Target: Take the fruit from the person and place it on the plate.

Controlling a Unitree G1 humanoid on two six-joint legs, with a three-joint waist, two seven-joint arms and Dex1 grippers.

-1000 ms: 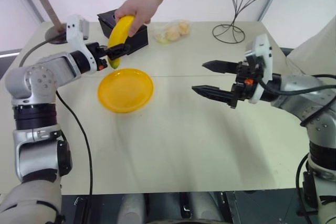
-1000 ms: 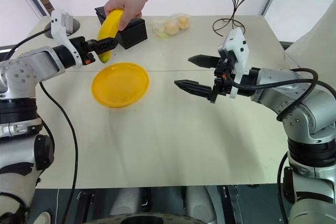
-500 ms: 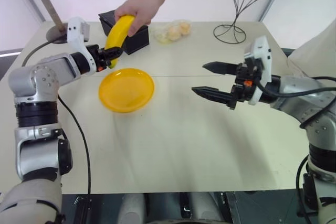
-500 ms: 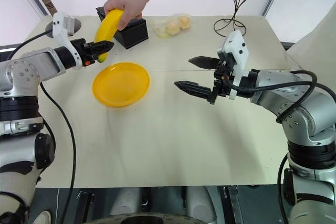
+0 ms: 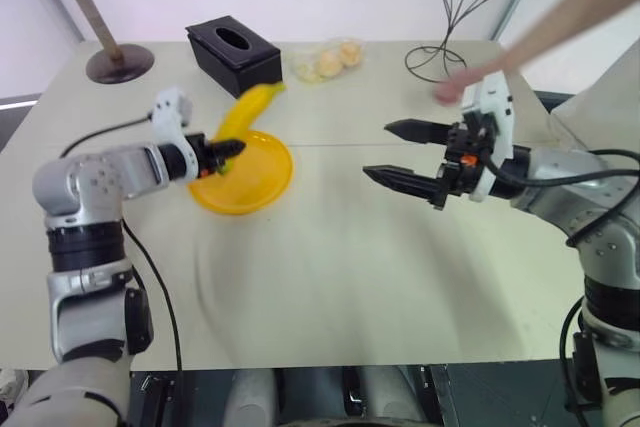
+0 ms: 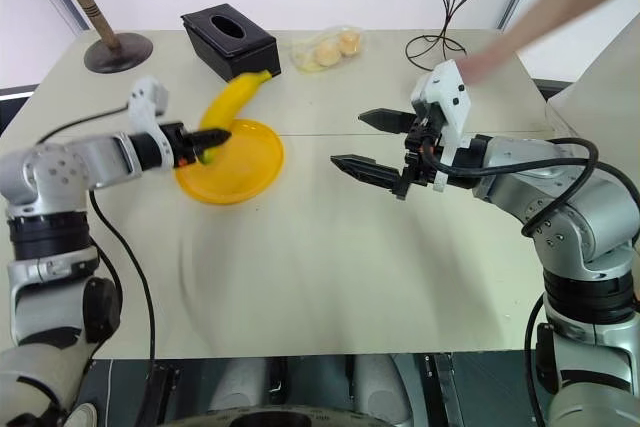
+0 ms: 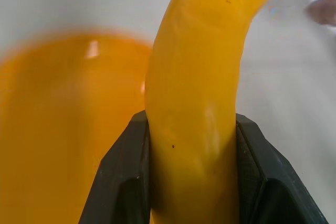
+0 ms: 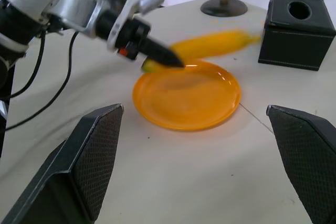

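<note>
grey-and-white jointed arms, black cables, black two-fingered left tool (image 6: 215, 136) and right tool (image 6: 365, 141)

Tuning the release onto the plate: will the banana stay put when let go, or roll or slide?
The banana, pinched at one end by the left gripper, looks stiff. Its curve should probably stop rolling. The plate looks glossy, so it may slide slightly.

A black tissue box (image 6: 230, 41) with an oval slot in its top stands toward the far side of the pale worktop (image 6: 330, 257). Just to the right of the box lies a clear bag of small pale-orange fruits (image 6: 326, 49), and farther right a black wire stand (image 6: 458, 7) rises from a round base. Well to the left of the box is a brown stand (image 6: 100, 17) with a round foot and a slanted post.
</note>
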